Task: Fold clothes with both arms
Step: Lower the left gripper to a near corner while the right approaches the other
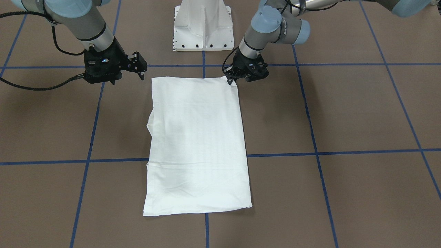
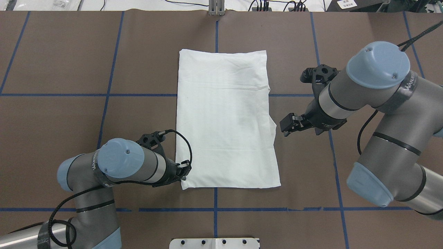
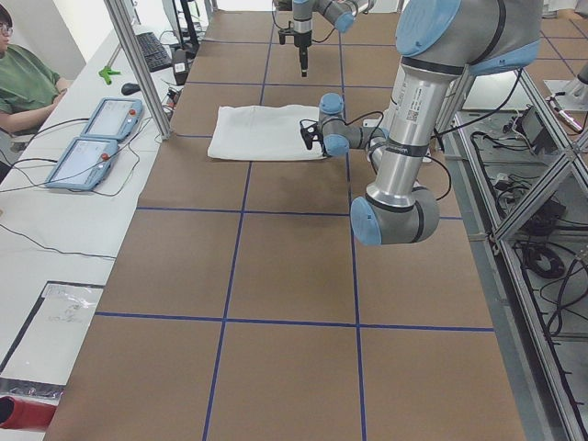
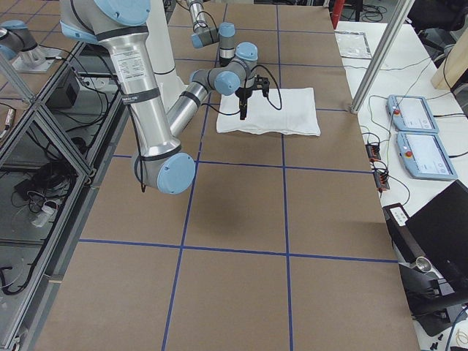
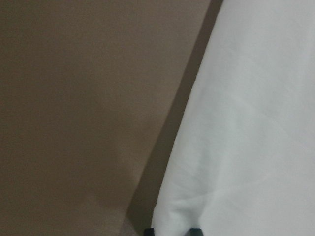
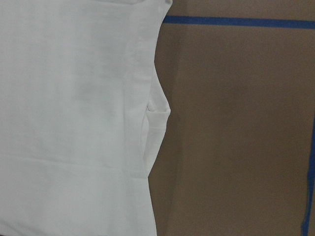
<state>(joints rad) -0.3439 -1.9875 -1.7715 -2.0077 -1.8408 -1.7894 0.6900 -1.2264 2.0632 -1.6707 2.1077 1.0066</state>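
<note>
Left gripper (image 1: 230,81) is closing on the shirt's (image 1: 198,144) corner nearest the robot. Right gripper (image 1: 139,67) hovers beside the shirt, touching nothing; it is fully open.

T-shirt (image 1: 198,144) lying flat on the desk (image 1: 344,113), bare surface stretching wide either side, left gripper (image 1: 230,80) crowding its corner, right gripper (image 1: 140,67) hovering beside

A white fabric garment (image 6: 74,123), folded flat, fills the left half. Its right edge bulges outward at mid-height in a small tucked flap (image 6: 158,112). Beside it lies the bare brown table surface (image 6: 231,147), crossed at the top by a blue tape line (image 6: 236,21).
</note>
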